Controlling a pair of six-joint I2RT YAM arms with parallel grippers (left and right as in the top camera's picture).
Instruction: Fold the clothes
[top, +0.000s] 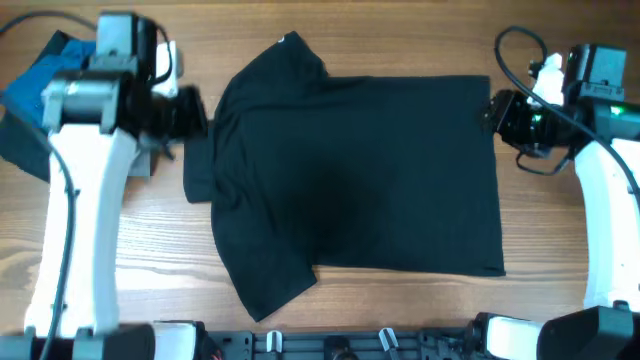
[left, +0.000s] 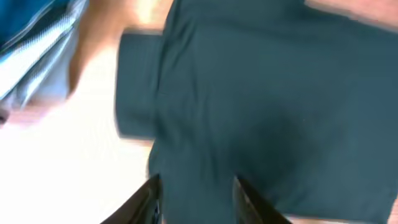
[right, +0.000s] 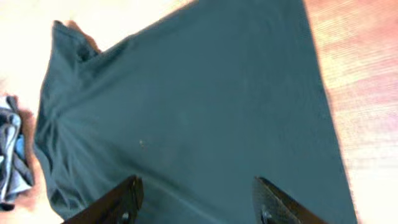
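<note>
The black T-shirt lies spread flat on the wooden table, neck end to the left and hem to the right, with a small white label at its top left. It also fills the left wrist view and the right wrist view. My left gripper is open above the shirt's left edge, near a sleeve; its fingers are spread with fabric beneath them. My right gripper is open at the shirt's upper right corner; its fingers are spread wide over the cloth, holding nothing.
A blue collared shirt lies at the far left, partly under my left arm; it also shows in the left wrist view. A grey garment shows at the left edge of the right wrist view. Arm bases stand along the front edge.
</note>
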